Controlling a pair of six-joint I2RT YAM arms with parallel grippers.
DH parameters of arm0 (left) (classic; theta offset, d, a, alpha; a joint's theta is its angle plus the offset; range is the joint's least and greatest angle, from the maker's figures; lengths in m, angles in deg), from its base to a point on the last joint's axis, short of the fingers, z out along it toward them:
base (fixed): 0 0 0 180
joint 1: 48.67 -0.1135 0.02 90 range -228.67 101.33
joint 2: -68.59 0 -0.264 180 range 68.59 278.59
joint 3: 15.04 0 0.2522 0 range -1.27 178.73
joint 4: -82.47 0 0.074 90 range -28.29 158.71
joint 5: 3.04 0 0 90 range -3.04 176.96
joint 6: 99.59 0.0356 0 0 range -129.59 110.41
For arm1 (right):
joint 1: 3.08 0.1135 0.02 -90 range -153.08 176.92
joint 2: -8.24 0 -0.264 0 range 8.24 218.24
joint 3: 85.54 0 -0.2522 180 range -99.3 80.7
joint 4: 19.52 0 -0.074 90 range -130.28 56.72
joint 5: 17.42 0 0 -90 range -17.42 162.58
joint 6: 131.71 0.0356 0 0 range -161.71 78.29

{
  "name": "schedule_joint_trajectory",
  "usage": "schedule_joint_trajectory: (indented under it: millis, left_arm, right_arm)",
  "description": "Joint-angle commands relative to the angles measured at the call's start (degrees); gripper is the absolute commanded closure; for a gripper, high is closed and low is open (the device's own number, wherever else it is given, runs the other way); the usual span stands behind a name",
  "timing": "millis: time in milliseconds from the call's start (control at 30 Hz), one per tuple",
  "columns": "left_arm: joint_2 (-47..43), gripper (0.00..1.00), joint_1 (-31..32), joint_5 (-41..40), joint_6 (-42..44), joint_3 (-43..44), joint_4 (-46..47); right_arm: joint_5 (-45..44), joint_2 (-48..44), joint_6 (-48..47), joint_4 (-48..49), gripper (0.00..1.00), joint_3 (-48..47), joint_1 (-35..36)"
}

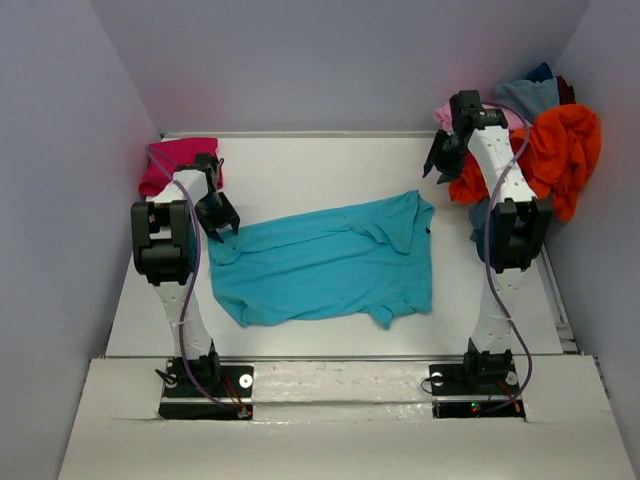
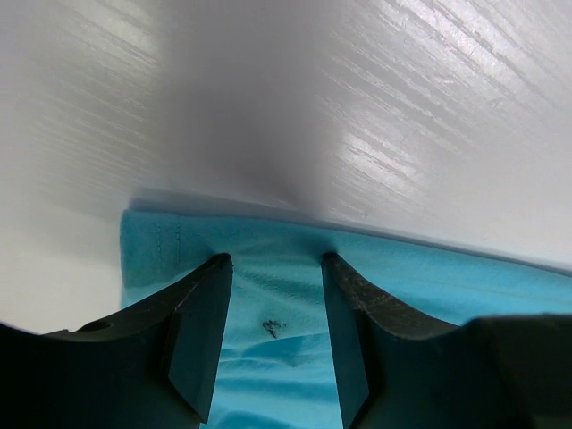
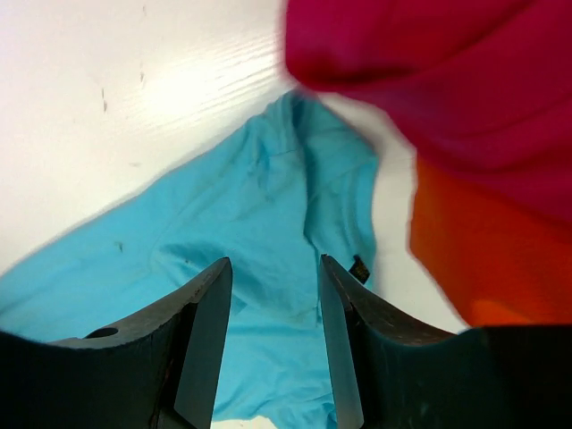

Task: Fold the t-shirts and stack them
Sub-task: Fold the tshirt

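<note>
1. The turquoise shirt (image 1: pixel 320 265) lies spread flat on the middle of the table (image 1: pixel 300 160). Its long axis runs left to right, tilting slightly away at the right end.
2. Its collar points right and its hem points left.
3. The left pincer (image 1: pixel 225 230) hangs over the shirt's far-left corner. Its jaws are about half apart and hold nothing.
4. The right pincer (image 1: pixel 436 170) is raised beyond the collar end, beside the heap. Its jaws are parted and empty.
5. A magenta shirt (image 1: pixel 175 165) sits in the far-left corner of the table.
6. An orange shirt (image 1: pixel 565 150) tops a heap of other shirts at the far right.
</note>
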Motion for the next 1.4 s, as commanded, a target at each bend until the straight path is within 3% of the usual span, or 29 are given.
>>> schedule_joint_trajectory:
  millis: [0, 267, 733, 1367]
  left_arm:
    - [0.8, 0.43, -0.6, -1.8, -0.3, 1.9, 0.2]
    - [0.8, 0.43, -0.6, -1.9, -0.4, 2.2, 0.4]
    - [4.5, 0.43, 0.5, -1.4, 0.4, 9.9, -1.8]
    - [12.8, 0.43, 0.5, -2.0, 1.3, 19.2, -4.5]
  right_arm:
    - [3.6, 0.0, -1.2, 0.2, 0.50, 1.7, 5.5]
    - [5.3, 2.4, 0.0, 1.7, 0.51, 3.9, 8.5]
    - [5.0, 7.4, 1.0, 4.1, 0.53, 8.7, 9.2]
    - [1.1, 18.1, 0.6, 1.5, 0.53, 0.7, 9.2]
